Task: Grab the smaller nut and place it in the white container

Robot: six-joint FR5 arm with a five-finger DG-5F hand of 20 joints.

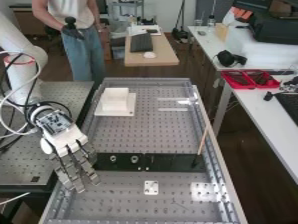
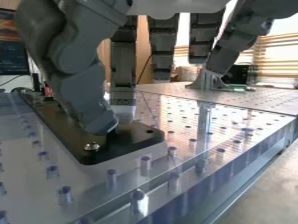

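Observation:
At the left side of the bench, the hand (image 1: 72, 162) hangs with long, mostly straight fingers at the left end of the flat black bar (image 1: 174, 162). Two round parts stand on the bar right of the fingers: the larger nut (image 1: 113, 158) and the bearing (image 1: 134, 159). No smaller nut can be made out beside the fingers. The white container (image 1: 116, 99) sits on a white base farther up the bench. In the wrist view the hand (image 2: 83, 92) is open, its thumb low over the end of the black bar (image 2: 56, 122), covering part of it.
A thin wooden stick (image 1: 203, 141) leans near the bar's right end. A small white plate (image 1: 151, 188) lies below the bar. Raised metal rails (image 1: 216, 165) edge the bench. A person stands behind it, and a red tray (image 1: 249, 79) rests on the side table.

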